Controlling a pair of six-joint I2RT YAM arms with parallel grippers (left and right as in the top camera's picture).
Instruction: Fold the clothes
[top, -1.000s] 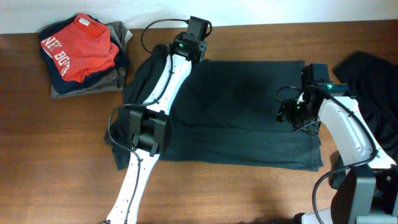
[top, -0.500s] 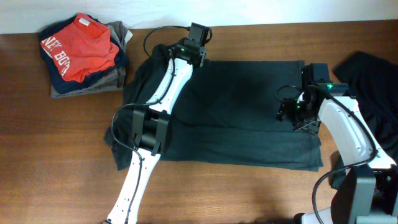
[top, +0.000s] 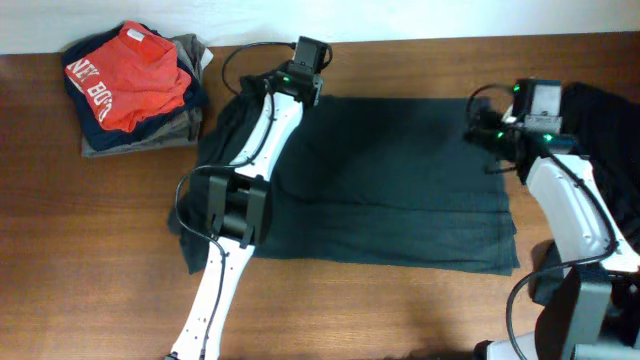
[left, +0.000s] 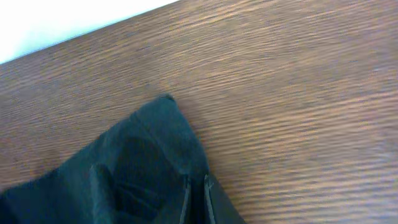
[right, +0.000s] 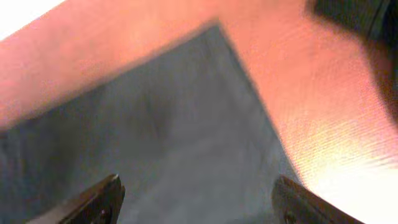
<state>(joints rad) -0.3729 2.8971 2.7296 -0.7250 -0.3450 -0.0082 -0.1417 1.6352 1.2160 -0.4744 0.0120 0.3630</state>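
Note:
A dark green garment (top: 390, 180) lies spread flat across the middle of the wooden table. My left gripper (top: 303, 58) is at its far left corner; in the left wrist view its fingers (left: 196, 202) are pressed together on the edge of the garment (left: 124, 168) near that corner. My right gripper (top: 484, 134) hovers over the garment's far right corner. In the right wrist view its fingers (right: 199, 199) are wide apart and empty above the cloth (right: 174, 124).
A stack of folded clothes with a red shirt on top (top: 135, 85) sits at the far left. A heap of black clothing (top: 600, 120) lies at the right edge, also in the right wrist view (right: 354, 12). The table's back edge meets a white wall.
My right arm has moved from the garment's right edge back toward its far right corner. My left gripper has shifted slightly left at the far left corner.

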